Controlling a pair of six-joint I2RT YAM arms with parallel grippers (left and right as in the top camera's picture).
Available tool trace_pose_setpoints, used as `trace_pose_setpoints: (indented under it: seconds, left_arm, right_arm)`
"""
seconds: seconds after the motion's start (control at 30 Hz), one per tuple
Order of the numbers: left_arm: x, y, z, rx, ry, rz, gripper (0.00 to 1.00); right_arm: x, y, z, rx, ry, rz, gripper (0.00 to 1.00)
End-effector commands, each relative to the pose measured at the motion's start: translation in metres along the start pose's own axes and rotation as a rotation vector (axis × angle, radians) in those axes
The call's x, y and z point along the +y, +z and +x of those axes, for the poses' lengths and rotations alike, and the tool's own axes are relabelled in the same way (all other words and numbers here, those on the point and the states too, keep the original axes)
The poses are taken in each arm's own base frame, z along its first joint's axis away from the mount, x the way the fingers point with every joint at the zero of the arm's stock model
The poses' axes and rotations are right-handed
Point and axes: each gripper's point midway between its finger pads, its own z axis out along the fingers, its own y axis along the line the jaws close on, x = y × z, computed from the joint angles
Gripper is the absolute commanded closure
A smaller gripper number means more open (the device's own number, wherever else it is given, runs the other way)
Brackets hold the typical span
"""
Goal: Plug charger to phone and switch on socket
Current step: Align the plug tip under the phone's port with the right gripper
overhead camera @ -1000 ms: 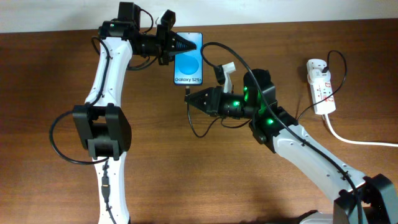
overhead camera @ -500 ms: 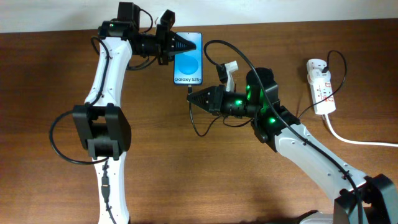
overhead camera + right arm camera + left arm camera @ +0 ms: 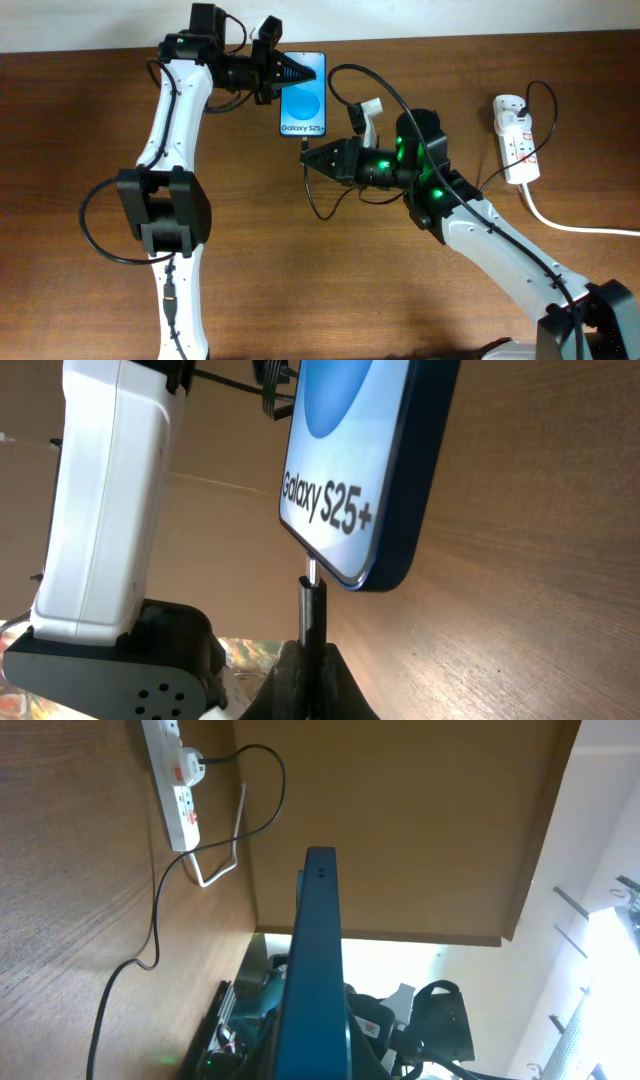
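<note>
The phone [image 3: 303,100] is held up above the table at the back, blue screen up with "Galaxy S25" text. My left gripper [image 3: 300,70] is shut on its far end; the left wrist view shows the phone's blue edge [image 3: 315,970] between the jaws. My right gripper [image 3: 308,157] is shut on the charger [image 3: 303,146] just below the phone. In the right wrist view the charger's connector tip [image 3: 312,595] points at the phone's bottom edge [image 3: 365,490], its metal end touching the port. The thin black cable [image 3: 318,205] loops under the right arm. The socket [image 3: 514,137] lies at the far right.
A thick white cord [image 3: 570,225] runs from the socket off the right edge. A black lead is plugged into the socket's top [image 3: 540,95]. The socket also shows in the left wrist view [image 3: 172,782]. The wooden table [image 3: 330,290] extends toward the front.
My right gripper has moved slightly up and right toward the phone with the charger over the last second. The left arm and phone have not moved.
</note>
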Motion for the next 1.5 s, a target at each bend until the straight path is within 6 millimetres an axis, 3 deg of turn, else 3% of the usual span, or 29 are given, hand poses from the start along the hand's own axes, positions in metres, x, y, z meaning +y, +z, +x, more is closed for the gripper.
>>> trace_pose_setpoints:
  seconds: [0.0, 1.47]
  left_arm:
    - [-0.0133, -0.0001, 0.0021, 0.01, 0.013, 0.034, 1.0]
    - [-0.0173, -0.0003, 0.0034, 0.018, 0.007, 0.057, 1.0]
  right_arm:
    - [-0.0002, 0.001, 0.0029, 0.018, -0.003, -0.01, 0.96]
    - [0.0025, 0.0036, 0.0083, 0.038, -0.024, -0.019, 0.96]
